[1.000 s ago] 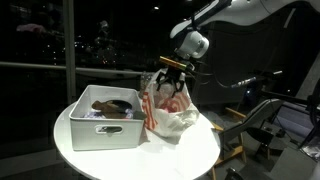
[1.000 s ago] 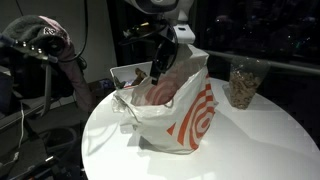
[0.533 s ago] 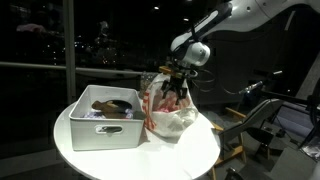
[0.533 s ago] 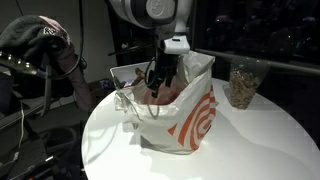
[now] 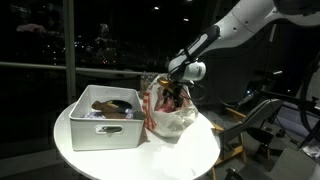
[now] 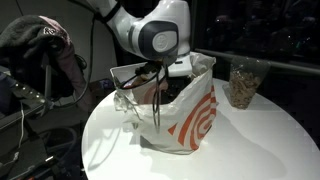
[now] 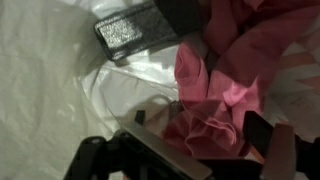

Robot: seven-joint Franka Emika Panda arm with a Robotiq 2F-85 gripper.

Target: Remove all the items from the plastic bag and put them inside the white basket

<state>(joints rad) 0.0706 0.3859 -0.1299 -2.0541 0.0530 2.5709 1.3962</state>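
Observation:
A white plastic bag with red rings (image 5: 172,120) stands on the round white table in both exterior views (image 6: 188,118). The white basket (image 5: 105,128) sits next to it and holds dark and brown items. My gripper (image 5: 176,96) is lowered into the bag's mouth, its fingertips hidden in only the second exterior view. In the wrist view the gripper (image 7: 180,145) is open, with a crumpled pink cloth (image 7: 225,70) lying between and beyond the fingers. A dark rectangular item (image 7: 135,30) lies on the bag's white lining farther in.
The round table (image 6: 250,140) has a nearby edge on all sides. A clear container of brownish pieces (image 6: 240,85) stands behind the bag. A chair with bundled things (image 6: 45,40) is beside the table. Equipment (image 5: 265,120) stands to the side.
My gripper has moved down from above the bag's opening into the bag. The bag and basket have stayed in place.

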